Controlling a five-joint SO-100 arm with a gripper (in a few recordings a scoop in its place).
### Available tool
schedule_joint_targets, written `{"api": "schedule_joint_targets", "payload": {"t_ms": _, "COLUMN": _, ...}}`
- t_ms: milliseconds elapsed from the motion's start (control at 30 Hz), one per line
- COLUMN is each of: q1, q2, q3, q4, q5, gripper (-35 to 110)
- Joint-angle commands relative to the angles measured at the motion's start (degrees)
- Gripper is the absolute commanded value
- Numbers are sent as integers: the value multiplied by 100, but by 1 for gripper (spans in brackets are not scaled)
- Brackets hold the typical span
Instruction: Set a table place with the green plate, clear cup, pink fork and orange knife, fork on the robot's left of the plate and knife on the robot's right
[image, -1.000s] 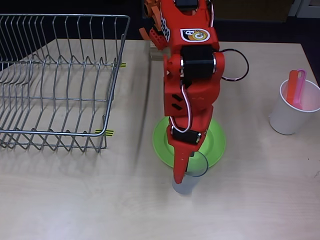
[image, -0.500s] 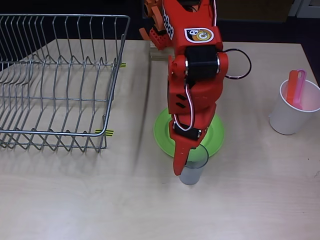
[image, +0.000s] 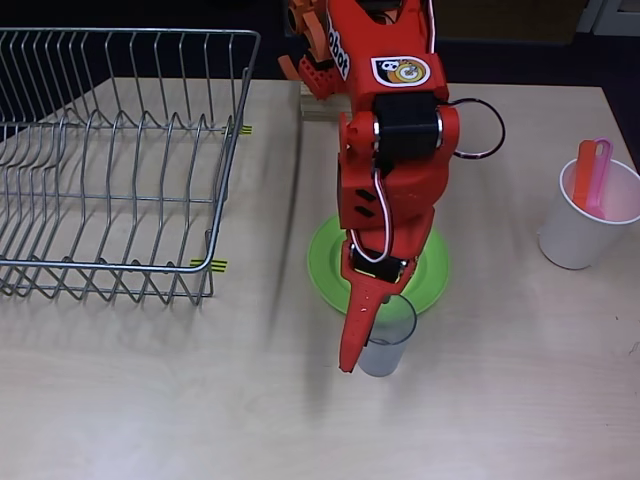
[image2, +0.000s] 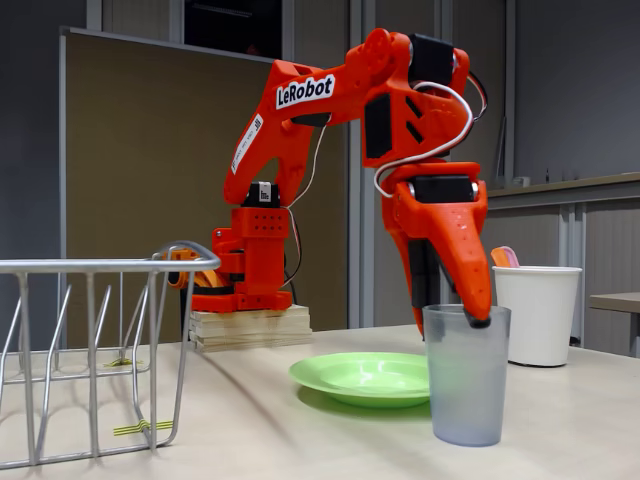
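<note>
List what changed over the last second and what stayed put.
The gripper carried the clear cup rightward and up in the overhead view, toward the green plate, one finger inside the rim. Plate, dish rack and white cup with the cutlery stayed put.

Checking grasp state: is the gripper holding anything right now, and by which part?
The gripper holds nothing; it has let go of the clear cup, one finger inside the mouth. The cup stands on the table beside the green plate.
</note>
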Motion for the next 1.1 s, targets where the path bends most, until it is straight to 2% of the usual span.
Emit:
{"api": "schedule_joint_targets", "payload": {"t_ms": 0, "q1": -62, "q2": 308, "q3": -132, "q4": 88, "q5": 0, "gripper": 58}}
{"api": "schedule_joint_targets", "payload": {"t_ms": 333, "q1": 211, "q2": 1187, "q3": 976, "q4": 167, "q5": -308, "gripper": 65}}
{"api": "schedule_joint_targets", "payload": {"t_ms": 667, "q1": 123, "q2": 3762, "q3": 3208, "q4": 123, "q5": -1063, "gripper": 47}}
{"api": "schedule_joint_targets", "payload": {"t_ms": 733, "q1": -141, "q2": 4148, "q3": 3401, "q4": 325, "q5": -1107, "gripper": 48}}
{"api": "schedule_joint_targets", "payload": {"t_ms": 867, "q1": -1099, "q2": 4843, "q3": 3814, "q4": 589, "q5": -26, "gripper": 51}}
{"api": "schedule_joint_targets", "payload": {"t_ms": 1067, "q1": -2804, "q2": 4772, "q3": 3586, "q4": 993, "q5": 1969, "gripper": 48}}
